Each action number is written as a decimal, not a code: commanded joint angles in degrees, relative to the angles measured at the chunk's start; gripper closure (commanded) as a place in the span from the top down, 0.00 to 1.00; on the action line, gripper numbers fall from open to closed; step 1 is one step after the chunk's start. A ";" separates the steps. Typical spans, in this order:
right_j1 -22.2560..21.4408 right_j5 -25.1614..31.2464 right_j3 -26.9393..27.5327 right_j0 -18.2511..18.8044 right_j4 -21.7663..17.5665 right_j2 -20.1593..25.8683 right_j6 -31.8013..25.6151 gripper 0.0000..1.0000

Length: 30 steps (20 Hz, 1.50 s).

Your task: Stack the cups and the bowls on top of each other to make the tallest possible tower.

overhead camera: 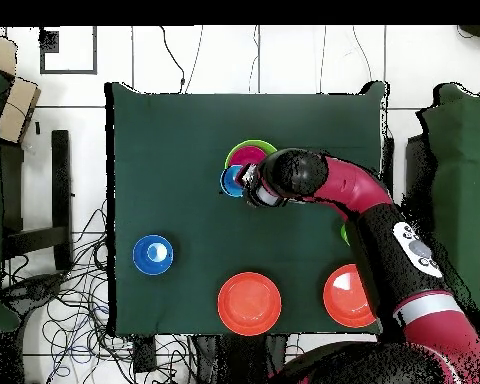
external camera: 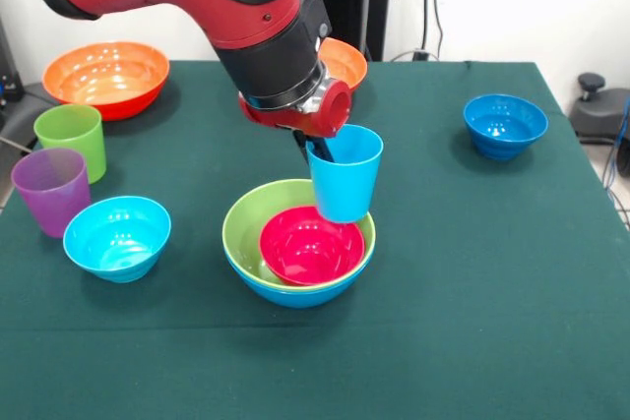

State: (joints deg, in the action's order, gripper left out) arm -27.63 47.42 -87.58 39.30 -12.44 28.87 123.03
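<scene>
Here the gripper [external camera: 320, 150] is clamped on the rim of the light blue cup [external camera: 345, 174], apparently one finger inside, at frame centre above the magenta bowl [external camera: 310, 245]. Light, stiff, slick plastic: rim grip suits it.
</scene>
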 commanded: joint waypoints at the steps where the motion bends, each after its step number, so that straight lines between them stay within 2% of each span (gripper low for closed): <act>1: 0.71 4.51 3.24 0.08 -5.87 2.12 -14.54 0.00; 5: 0.52 6.03 4.30 0.25 -5.67 2.25 -15.20 0.00; 12: 4.35 12.23 13.64 -0.78 -6.31 1.94 -17.84 0.00; 19: 6.60 16.63 19.00 -1.10 -6.23 2.17 -18.88 0.00; 30: 6.32 13.85 17.88 -2.32 -7.61 1.98 -16.78 0.00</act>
State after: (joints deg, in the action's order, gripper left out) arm -22.01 58.97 -72.02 39.08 -15.02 29.01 121.52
